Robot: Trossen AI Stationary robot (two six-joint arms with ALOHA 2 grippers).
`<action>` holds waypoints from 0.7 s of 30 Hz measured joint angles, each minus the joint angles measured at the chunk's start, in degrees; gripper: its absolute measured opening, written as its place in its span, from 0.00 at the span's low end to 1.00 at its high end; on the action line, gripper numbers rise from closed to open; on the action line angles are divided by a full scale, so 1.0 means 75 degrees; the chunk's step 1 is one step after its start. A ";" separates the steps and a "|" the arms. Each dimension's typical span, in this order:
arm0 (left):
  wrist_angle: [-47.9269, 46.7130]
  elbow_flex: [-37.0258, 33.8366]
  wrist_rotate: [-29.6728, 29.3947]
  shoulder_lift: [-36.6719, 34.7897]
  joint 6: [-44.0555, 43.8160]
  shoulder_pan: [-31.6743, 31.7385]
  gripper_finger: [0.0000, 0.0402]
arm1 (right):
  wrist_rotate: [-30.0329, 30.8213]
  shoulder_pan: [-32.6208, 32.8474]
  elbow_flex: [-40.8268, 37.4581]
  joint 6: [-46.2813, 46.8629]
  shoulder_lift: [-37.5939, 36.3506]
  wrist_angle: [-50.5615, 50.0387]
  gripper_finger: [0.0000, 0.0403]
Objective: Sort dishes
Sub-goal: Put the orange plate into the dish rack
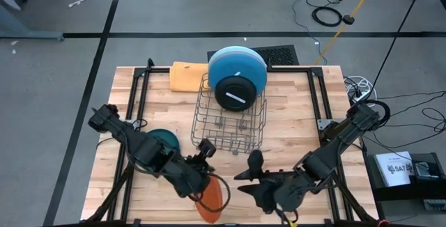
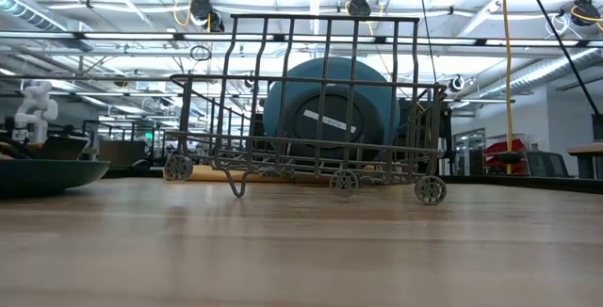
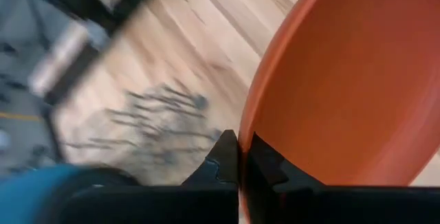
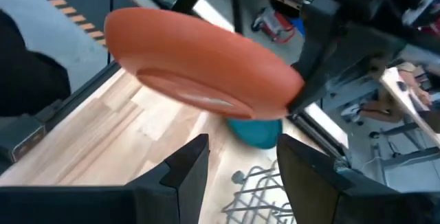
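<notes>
Small orange round matte plate (image 1: 211, 198) held clear of tabletop, near front corner of metal wire rack (image 1: 228, 119), rim pinched by left gripper (image 1: 203, 179) fingers. Right gripper (image 4: 237, 159) fingers spread, close beside plate. Judged light, rigid, smooth; rim best hold.

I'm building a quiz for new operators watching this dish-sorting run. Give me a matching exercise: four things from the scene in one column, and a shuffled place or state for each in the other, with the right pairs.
Things:
1. orange plate
2. black plate
3. dark teal plate
4. right gripper

Places or states:
A. standing on edge in the wire rack
B. open, holding nothing, near the table's front edge
C. gripped by its rim in the left gripper
D. lying on the table left of the rack

Pairs: 1-C, 2-A, 3-D, 4-B
</notes>
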 joint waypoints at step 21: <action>0.1607 0.1815 0.2422 0.0012 0.2950 0.2581 0.00 | 0.0513 0.0193 0.0000 -0.0208 -0.0672 -0.0513 0.41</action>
